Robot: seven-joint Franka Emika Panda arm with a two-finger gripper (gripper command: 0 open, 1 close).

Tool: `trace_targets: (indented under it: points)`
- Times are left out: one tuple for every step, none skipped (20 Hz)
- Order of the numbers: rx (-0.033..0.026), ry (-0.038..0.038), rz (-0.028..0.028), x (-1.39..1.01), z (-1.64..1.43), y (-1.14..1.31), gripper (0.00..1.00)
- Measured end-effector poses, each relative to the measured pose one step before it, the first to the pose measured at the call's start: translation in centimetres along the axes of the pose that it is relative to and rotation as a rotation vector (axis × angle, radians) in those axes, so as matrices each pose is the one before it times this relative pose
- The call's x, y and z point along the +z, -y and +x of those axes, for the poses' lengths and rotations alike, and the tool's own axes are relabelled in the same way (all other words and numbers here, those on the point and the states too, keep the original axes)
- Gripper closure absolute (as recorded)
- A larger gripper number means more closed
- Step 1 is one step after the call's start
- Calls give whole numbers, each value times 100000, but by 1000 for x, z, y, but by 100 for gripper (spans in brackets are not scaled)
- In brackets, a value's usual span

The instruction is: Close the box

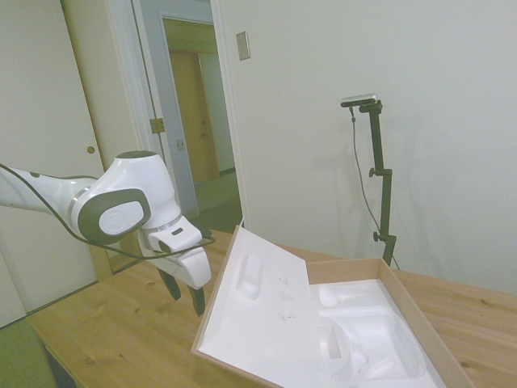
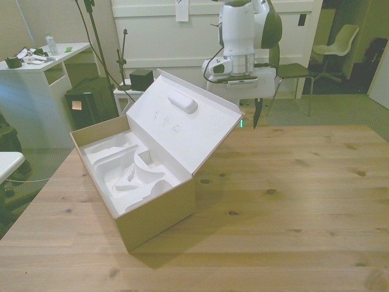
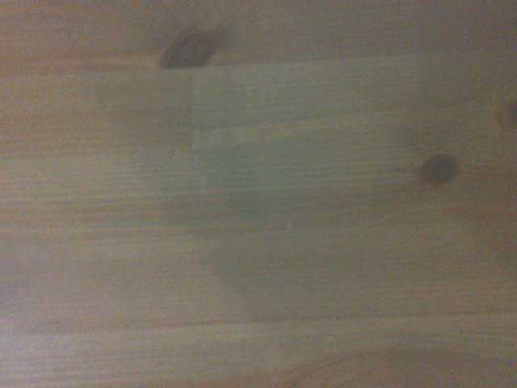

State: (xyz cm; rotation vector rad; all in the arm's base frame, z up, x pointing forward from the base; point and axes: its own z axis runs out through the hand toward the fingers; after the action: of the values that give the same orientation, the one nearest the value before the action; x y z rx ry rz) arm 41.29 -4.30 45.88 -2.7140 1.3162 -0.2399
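Note:
The box (image 2: 159,214) stands open on the wooden table toward the front view's left, its base lined with white moulded foam. Its hinged lid (image 2: 182,128) leans up and back at a slant, foam side showing. In the side view the box (image 1: 347,269) lies at the lower right, and the lid (image 1: 258,323) tilts toward the arm. My gripper (image 1: 187,297) hangs open just behind the lid's raised outer edge, apart from it and above the table. In the front view the gripper (image 2: 254,118) shows beside the lid's upper corner. The wrist view holds only blurred table wood (image 3: 258,202).
Bare table (image 2: 292,182) stretches across the front view's right. Off the table stand a white desk (image 2: 42,61), a black case (image 2: 91,100) and a chair (image 2: 340,39). A doorway (image 1: 198,121) lies behind the arm in the side view.

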Motion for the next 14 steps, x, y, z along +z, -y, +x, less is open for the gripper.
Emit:
trace_targets:
  points:
    - [2789, -2767, 53, -919, 1106, -728, 0]
    - [2749, -2599, 63, -873, 1109, -863, 0]
    - [2898, -2547, 295, -927, 1264, -1098, 0]
    - [3072, -2863, 342, -1021, 1442, -1251, 0]
    - [3653, -2441, 634, -1032, 1573, -1349, 0]
    - [3881, -2516, 699, -1083, 1769, -1393, 0]
    - [3722, -2244, 706, -973, 1793, -1295, 0]
    - [3177, -1972, 618, -897, 1816, -1278, 0]
    - [2866, -2523, -113, -809, 1872, -1429, 0]
    - [2600, -2355, -423, -602, 1718, -1392, 0]
    - [2937, -2415, -199, -502, 1727, -1456, 0]
    - [3058, -2773, -20, -361, 1981, -1692, 0]
    - [2715, -2271, 256, -181, 1989, -1522, 0]
    - [2537, -2556, 559, -116, 2043, -1330, 0]
